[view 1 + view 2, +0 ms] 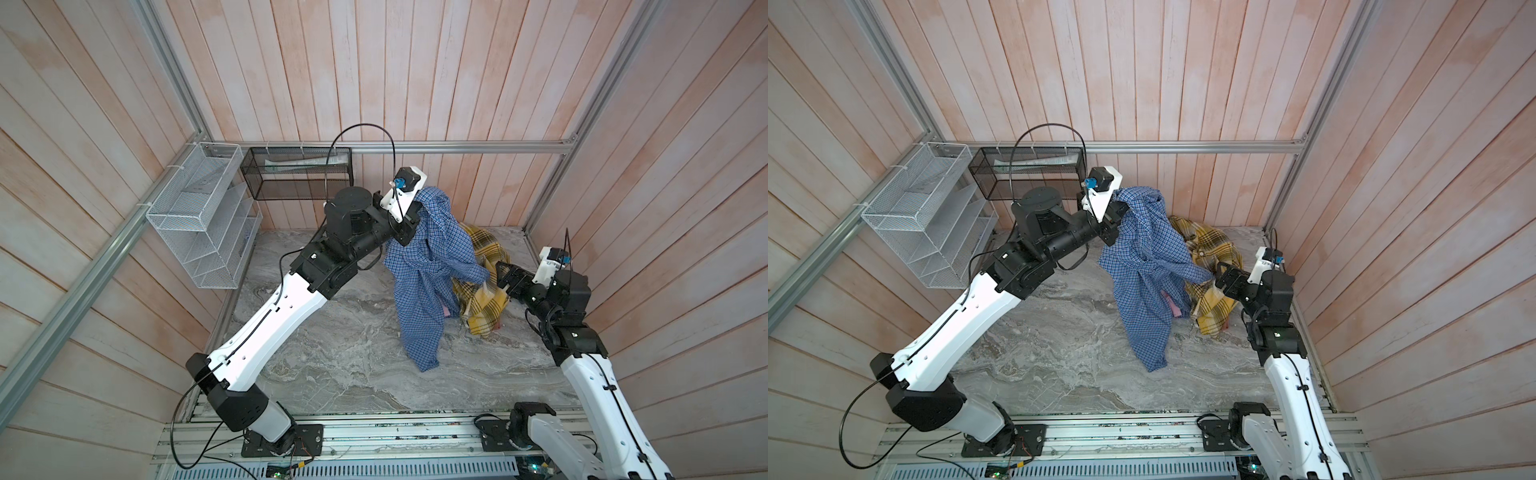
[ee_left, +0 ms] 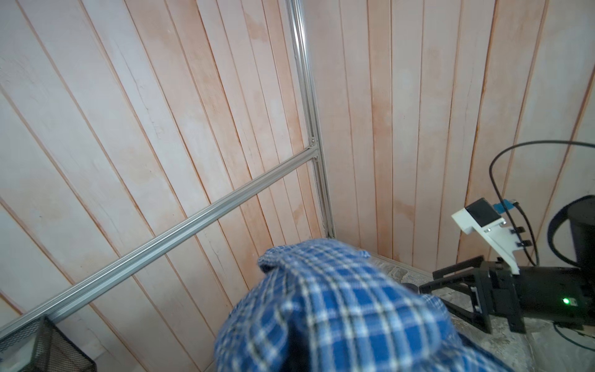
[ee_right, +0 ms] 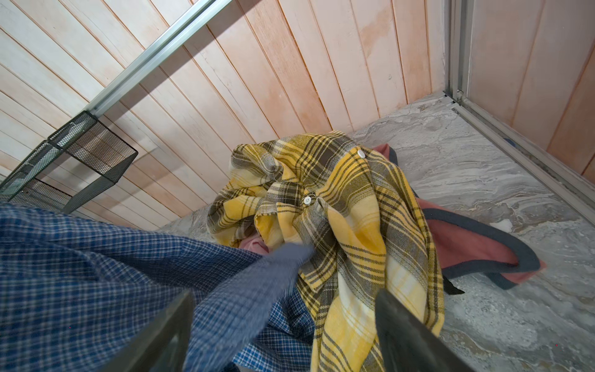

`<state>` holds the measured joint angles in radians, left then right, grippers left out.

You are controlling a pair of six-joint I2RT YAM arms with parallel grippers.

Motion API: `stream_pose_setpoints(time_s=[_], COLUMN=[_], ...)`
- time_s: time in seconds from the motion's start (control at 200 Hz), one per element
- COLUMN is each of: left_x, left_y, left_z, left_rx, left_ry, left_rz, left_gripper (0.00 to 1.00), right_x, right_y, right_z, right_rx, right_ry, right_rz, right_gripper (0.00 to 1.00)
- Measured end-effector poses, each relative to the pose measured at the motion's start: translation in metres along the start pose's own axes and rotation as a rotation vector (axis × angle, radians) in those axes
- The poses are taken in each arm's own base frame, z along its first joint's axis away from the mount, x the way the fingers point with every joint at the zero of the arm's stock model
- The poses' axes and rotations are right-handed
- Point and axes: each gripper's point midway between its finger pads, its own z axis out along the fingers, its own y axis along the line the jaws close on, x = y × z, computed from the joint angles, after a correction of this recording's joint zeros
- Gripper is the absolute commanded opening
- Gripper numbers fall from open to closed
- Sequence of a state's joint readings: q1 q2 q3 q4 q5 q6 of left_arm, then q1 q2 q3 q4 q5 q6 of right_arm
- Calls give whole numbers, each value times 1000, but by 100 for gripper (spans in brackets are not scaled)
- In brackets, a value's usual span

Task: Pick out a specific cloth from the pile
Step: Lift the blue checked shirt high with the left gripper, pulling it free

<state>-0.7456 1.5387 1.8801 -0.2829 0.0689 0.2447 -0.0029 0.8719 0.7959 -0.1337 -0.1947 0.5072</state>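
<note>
The cloth (image 1: pixel 428 257) (image 1: pixel 1142 249), a blue fine-check shirt, hangs from my raised left gripper (image 1: pixel 415 216) (image 1: pixel 1119 220), which is shut on its top; its hem trails on the table. The cloth (image 2: pixel 338 306) covers the left jaws in the left wrist view. One sleeve (image 3: pixel 257 290) stretches right toward the pile (image 1: pixel 482 266) (image 1: pixel 1208 249). There, yellow plaid (image 3: pixel 354 199) lies over a faded red garment (image 3: pixel 467 244) and a pink one (image 3: pixel 254 246). My right gripper (image 1: pixel 498 276) (image 1: pixel 1219 274) (image 3: pixel 283 328) stands open at the pile, with the sleeve and plaid beyond its fingers.
A white wire rack (image 1: pixel 203 220) and a black mesh basket (image 1: pixel 299 174) hang on the walls at back left. Plank walls and aluminium rails (image 1: pixel 457 146) close in the marble table (image 1: pixel 332 353). The pile sits in the back right corner.
</note>
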Motion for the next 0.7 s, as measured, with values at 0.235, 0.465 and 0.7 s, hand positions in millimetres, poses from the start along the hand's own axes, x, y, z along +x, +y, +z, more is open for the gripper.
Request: stream_pose_setpoints(time_s=[0.235, 0.465, 0.7], left_x=[-44, -70, -99], left_y=[20, 47, 75], left_z=[-31, -53, -80], left_rx=[-89, -233, -366], left_ry=[-93, -140, -214], left_rz=[22, 65, 76], left_gripper=[10, 10, 8], right_x=[4, 5, 7], right_y=[2, 5, 7], right_z=[6, 9, 10], right_rx=[-27, -48, -67], right_ry=[13, 17, 21], right_rz=[22, 30, 43], right_gripper=[88, 88, 88])
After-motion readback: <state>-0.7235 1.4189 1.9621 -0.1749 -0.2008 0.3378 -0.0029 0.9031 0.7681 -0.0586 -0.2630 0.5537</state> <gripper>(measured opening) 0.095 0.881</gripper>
